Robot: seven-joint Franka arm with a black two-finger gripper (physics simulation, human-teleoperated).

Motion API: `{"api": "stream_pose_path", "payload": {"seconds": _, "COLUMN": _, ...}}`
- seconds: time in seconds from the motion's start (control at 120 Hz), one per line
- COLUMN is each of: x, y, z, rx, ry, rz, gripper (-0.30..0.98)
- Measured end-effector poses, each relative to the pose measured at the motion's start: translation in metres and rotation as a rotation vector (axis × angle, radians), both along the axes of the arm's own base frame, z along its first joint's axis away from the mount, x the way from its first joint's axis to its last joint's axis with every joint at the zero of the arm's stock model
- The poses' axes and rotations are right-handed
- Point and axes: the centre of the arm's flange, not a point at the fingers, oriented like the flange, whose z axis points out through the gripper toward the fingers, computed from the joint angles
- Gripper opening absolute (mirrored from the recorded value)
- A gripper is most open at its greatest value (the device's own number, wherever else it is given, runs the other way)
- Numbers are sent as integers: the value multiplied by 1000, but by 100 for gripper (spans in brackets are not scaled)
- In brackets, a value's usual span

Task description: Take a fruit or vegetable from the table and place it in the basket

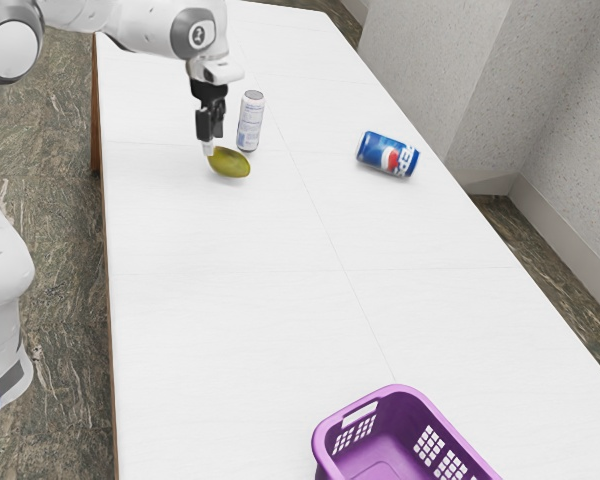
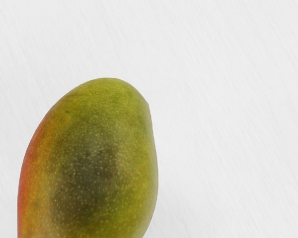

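Where the mango lies: on the white table, outside the basket; clock directions are read in the exterior view, 12 at its top, from the mango.
Mango skin: green and yellow, reddish along one side, with pale specks and a darker patch.
Gripper: pointing down, right at the mango's 10 o'clock end; whether it is spread, pressed together or pinching the mango, I cannot tell, nor whether they touch.
Pale can: upright, near the mango, at 1 o'clock.
Pepsi can: blue, on its side, well apart at 3 o'clock.
Purple basket: well apart at 5 o'clock, with lattice holes in its walls, partly cut off by the view's edge.
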Motion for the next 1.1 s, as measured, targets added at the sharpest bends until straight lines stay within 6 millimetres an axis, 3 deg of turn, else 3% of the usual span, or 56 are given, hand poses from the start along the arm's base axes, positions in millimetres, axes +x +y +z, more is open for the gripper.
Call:
{"api": "stream_pose_path", "payload": {"seconds": 0.3, "x": 17, "y": 7, "z": -19, "rx": 21, "ry": -11, "rz": -23, "gripper": 69}}
{"api": "stream_pose_path", "payload": {"seconds": 1.1, "x": 33, "y": 16, "z": -52, "rx": 11, "ry": -45, "rz": -7, "gripper": 69}}
